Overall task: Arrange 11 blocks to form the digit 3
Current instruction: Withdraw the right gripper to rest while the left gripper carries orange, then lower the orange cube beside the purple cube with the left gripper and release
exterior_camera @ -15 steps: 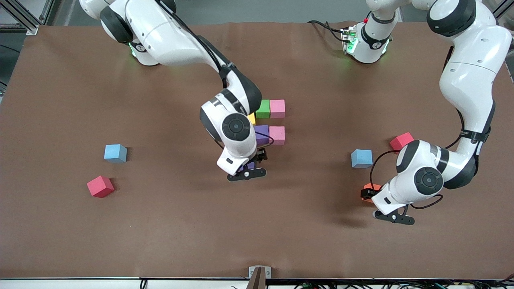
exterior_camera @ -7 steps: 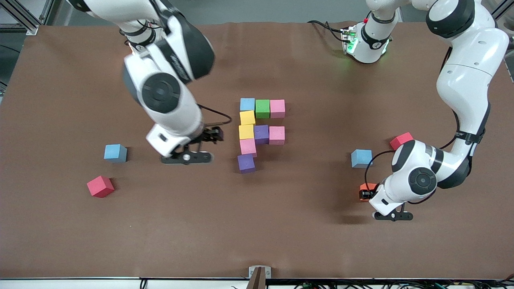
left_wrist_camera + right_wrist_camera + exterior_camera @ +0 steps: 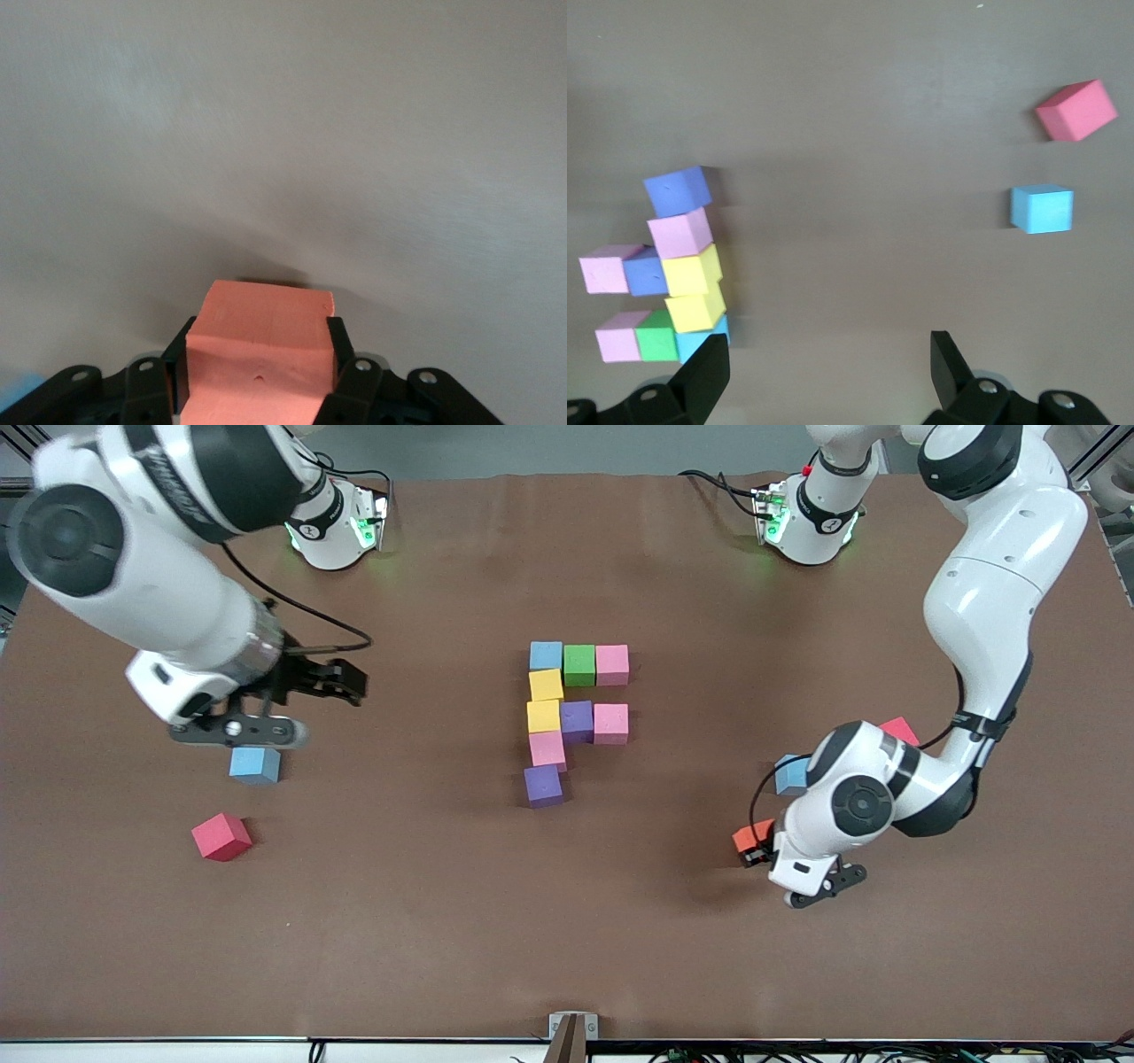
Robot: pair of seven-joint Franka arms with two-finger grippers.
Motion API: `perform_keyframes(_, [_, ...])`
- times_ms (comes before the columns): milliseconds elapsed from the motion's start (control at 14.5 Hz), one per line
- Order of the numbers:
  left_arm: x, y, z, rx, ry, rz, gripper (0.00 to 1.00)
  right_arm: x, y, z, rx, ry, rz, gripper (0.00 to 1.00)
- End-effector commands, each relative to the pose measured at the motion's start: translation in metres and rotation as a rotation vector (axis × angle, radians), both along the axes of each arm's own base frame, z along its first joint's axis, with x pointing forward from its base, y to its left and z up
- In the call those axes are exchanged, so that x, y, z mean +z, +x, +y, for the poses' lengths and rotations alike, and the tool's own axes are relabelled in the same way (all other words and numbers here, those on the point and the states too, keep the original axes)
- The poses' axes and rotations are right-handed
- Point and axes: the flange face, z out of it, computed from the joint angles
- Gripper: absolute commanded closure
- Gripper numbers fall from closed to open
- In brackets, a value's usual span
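Spreading across nearly the whole front view is the brown table point(image 3: 567, 921), with both arms over it. The right arm enters from the upper left of the frame, and its gripper point(image 3: 306, 682) hangs with its fingers apart and nothing between them, over the table just above a loose light blue block point(image 3: 255, 763) at the frame's left; a red cube point(image 3: 221, 836) lies lower left of that. The left arm bends down the right edge of the frame to its gripper point(image 3: 760, 849) at lower right, whose fingers are clamped on the orange block point(image 3: 259, 354), held over bare table. Beside that arm's wrist, a second loose blue block point(image 3: 788, 774) and another red cube point(image 3: 901, 730) peek out. In the middle of the frame sits the unfinished digit point(image 3: 567, 717) of nine touching blocks: blue, green and pink along the top, then a column of two yellow, pink and purple running down, with a purple and a pink block branching off at mid-height.
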Motion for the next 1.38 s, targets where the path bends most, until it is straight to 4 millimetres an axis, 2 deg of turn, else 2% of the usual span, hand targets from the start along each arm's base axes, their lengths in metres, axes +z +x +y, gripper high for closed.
perform_keyframes(0, [0.006,-0.024,-0.061,0.257,0.010,0.006,0.96,0.010,-0.023,-0.065,0.022,0.031,0.003,0.00])
perform_keyframes(138, [0.005,-0.046,-0.108,0.419,0.011,0.010,0.97,0.019,-0.030,-0.108,0.011,0.039,-0.009,0.00])
perform_keyframes(275, [0.010,-0.054,-0.131,0.626,-0.002,0.013,0.97,0.028,-0.036,-0.140,0.005,0.043,-0.026,0.00])
perform_keyframes(413, [0.010,-0.064,-0.147,0.791,0.000,0.015,0.94,0.037,-0.039,-0.164,-0.027,0.042,-0.044,0.00])
perform_keyframes(619, [0.009,-0.092,-0.192,0.969,0.002,0.018,0.92,0.053,-0.043,-0.195,0.029,0.043,-0.090,0.00])
perform_keyframes(688, [0.007,-0.101,-0.205,1.000,0.009,0.009,0.92,0.058,-0.042,-0.202,0.020,0.042,-0.106,0.00])
perform_keyframes(895, [0.002,-0.104,-0.207,1.092,0.016,0.024,0.93,0.076,-0.040,-0.204,0.021,0.036,-0.148,0.00])
perform_keyframes(1307, [-0.004,-0.122,-0.230,1.147,0.017,0.058,0.93,0.078,-0.040,-0.202,0.015,0.036,-0.150,0.00])
